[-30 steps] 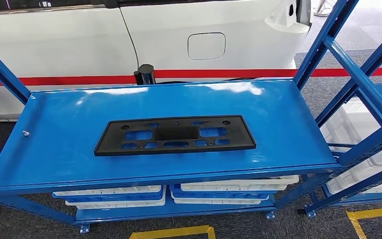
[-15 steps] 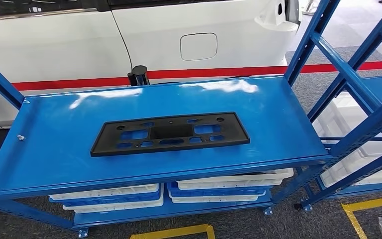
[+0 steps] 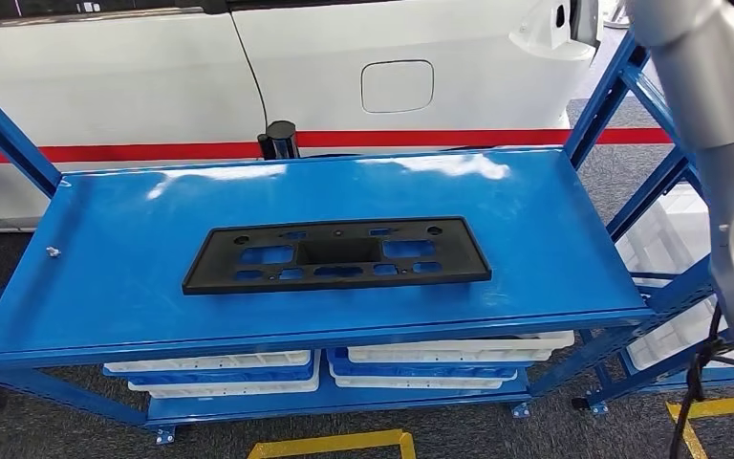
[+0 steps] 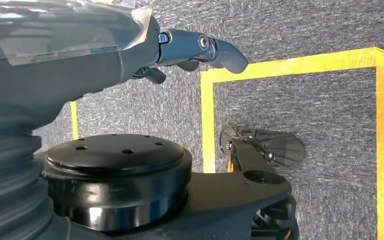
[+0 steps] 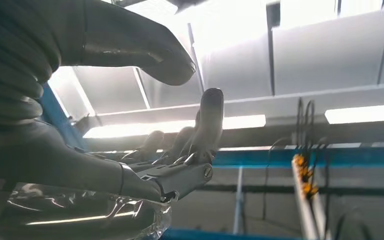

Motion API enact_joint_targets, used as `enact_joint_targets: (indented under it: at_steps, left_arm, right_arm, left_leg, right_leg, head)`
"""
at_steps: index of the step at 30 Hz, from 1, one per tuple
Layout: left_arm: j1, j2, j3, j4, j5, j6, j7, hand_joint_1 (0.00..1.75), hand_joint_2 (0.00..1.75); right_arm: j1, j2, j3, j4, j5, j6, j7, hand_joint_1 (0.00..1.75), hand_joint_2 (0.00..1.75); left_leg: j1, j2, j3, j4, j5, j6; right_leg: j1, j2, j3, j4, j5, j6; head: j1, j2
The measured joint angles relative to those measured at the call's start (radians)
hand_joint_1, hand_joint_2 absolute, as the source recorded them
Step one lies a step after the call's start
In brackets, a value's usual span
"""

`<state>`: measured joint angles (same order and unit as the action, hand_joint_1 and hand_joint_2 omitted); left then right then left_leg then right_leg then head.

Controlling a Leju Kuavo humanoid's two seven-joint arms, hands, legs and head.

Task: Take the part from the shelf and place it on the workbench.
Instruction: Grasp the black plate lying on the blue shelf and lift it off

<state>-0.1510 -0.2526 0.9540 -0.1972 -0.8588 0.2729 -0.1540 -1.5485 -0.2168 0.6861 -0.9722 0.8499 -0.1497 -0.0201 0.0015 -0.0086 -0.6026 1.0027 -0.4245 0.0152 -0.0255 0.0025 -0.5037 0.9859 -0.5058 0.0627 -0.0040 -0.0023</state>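
The part (image 3: 336,254), a flat black rectangular panel pierced with cut-outs, lies flat near the middle of the blue shelf (image 3: 124,287), on its top deck and clear of every edge; nothing touches it; below that deck sit white trays (image 3: 218,375) on the lower level, and behind the shelf stands a white car (image 3: 440,67) behind a red barrier belt; a short black post (image 3: 278,140) rises just behind the rear edge; a second blue rack (image 3: 674,182) stands close on the right

The right arm (image 3: 726,124) is raised high at the right side of the head view, well apart from the part; the right robot hand (image 5: 180,150) has its fingers apart and its thumb lifted off them, with nothing between; the left robot hand (image 4: 190,50) hangs over grey carpet marked with yellow tape (image 4: 207,120), its fingers open, nearly straight and holding nothing that I can see

The pick-up looks not yet begun; the panel is thin and flush on a glossy deck, so fingers may slide over it or push it across the shelf rather than get under an edge; a one-handed hold near one end could let the long panel tip and slip; the raised right arm may also clip the neighbouring rack's uprights on its way down
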Motion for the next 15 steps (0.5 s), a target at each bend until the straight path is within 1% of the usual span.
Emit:
enact_joint_targets:
  at_steps: [3,6,9,15]
  left_arm:
    - [-0.003,-0.002,-0.002,0.000,0.001,0.000,-0.001,0.00,1.75]
    - [-0.003,-0.003,-0.003,0.000,0.001,0.001,0.001,0.00,1.75]
    - [-0.003,-0.003,-0.003,0.000,0.002,0.001,0.001,0.00,1.75]
    - [-0.001,-0.002,-0.003,0.000,0.002,0.000,0.001,0.00,1.75]
  right_arm:
    - [-0.006,0.069,0.054,0.105,-0.007,-0.007,-0.006,1.75,1.75]
    - [0.001,0.103,0.077,0.185,-0.025,0.004,-0.020,1.75,1.75]
    - [0.011,0.114,0.089,0.246,-0.039,0.028,-0.034,1.75,1.75]
    - [0.033,0.109,0.099,0.301,-0.055,0.045,-0.052,1.75,1.75]
  left_leg:
    - [0.000,-0.001,0.000,0.000,0.000,0.000]
    - [0.000,-0.001,0.000,0.000,0.000,0.000]
    - [-0.001,-0.001,-0.001,0.001,0.000,0.000]
    - [-0.001,-0.001,-0.001,0.001,0.000,0.000]
  right_leg:
    - [0.000,-0.001,0.000,0.000,0.000,0.000]
    - [0.000,-0.002,0.000,0.000,0.000,0.000]
    - [-0.001,-0.002,0.000,-0.001,0.000,0.000]
    - [-0.001,-0.002,0.000,-0.001,0.001,0.001]
  head:
    - [0.000,0.000]
    - [0.000,0.000]
    - [0.000,0.000]
    - [0.000,0.000]
